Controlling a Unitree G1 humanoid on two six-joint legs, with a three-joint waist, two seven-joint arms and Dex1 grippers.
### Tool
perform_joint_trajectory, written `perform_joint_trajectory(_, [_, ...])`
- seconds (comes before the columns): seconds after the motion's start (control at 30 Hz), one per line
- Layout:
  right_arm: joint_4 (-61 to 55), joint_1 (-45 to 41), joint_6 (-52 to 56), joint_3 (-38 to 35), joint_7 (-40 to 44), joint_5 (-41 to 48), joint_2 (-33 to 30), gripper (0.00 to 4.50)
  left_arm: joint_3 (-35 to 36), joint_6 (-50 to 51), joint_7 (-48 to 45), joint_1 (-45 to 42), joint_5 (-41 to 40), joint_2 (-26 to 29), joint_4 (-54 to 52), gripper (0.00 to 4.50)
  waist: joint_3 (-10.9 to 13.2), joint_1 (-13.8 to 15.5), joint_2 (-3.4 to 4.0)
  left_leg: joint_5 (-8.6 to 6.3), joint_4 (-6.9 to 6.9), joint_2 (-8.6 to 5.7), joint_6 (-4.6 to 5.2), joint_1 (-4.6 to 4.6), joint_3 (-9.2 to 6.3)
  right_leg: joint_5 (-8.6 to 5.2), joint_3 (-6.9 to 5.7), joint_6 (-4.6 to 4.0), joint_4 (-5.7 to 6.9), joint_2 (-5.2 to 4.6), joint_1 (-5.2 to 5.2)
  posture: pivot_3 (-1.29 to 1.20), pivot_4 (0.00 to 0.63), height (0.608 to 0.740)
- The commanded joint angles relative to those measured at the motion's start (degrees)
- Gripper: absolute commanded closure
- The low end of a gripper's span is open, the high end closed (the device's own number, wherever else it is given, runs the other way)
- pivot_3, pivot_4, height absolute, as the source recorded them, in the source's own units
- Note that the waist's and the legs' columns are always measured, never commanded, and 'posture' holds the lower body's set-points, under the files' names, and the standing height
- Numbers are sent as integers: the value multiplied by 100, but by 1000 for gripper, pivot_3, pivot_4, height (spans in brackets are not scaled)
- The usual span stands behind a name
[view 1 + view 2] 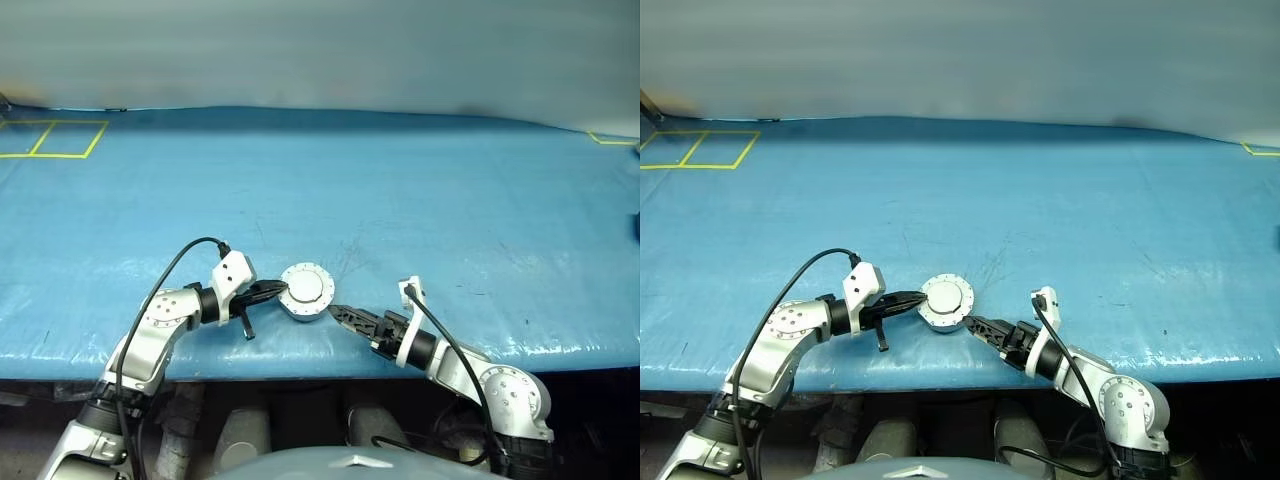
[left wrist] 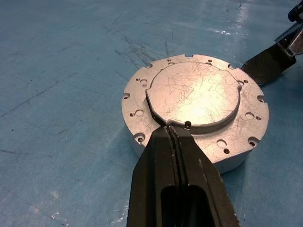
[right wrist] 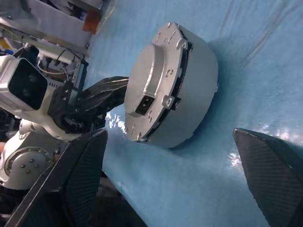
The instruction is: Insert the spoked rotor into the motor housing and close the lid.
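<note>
- Left end effector (image 1: 280, 291): fingers pressed together, arm reaching in from the near left.
- Right end effector (image 1: 337, 311): fingers spread wide, arm angled in from the near right.

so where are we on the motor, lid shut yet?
Looks nearly done: the lid lies flat on the motor housing, so no rotor is visible. In hand: left gripper, shut, at the lid's raised centre; right gripper open beside the housing. Left: release; full seating can't be confirmed.

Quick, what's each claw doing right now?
Left claw: shut, tips resting on the lid, gripping nothing.
Right claw: open, empty, beside the motor housing.
</note>
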Motion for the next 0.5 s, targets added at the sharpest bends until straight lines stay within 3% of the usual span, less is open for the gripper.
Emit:
perform_joint_trajectory(0.03, [256, -135, -84, 96, -74, -15, 82, 17, -189, 82, -58, 70, 100, -33, 211, 4500, -1, 1, -1, 0, -1, 0, 0, -1, -1, 0, 0, 0, -1, 0, 0, 0, 150, 740])
perform_joint_trajectory(0.37, [603, -454, -405, 401, -55, -103, 440, 17, -170, 81, -90, 69, 147, 13, 194, 4500, -1, -5, 0, 0, -7, 2, 0, 0, -1, 0, -1, 0, -3, 2, -2, 0, 150, 740])
perform_joint_trajectory(0.5, [486, -388, -474, 353, 53, 22, 448, 916, -186, 49, -121, 75, 161, 30, 195, 4500, 0, -4, 1, 0, -8, 1, 0, -8, -1, 0, -1, 0, -3, 1, -10, 0, 150, 740])
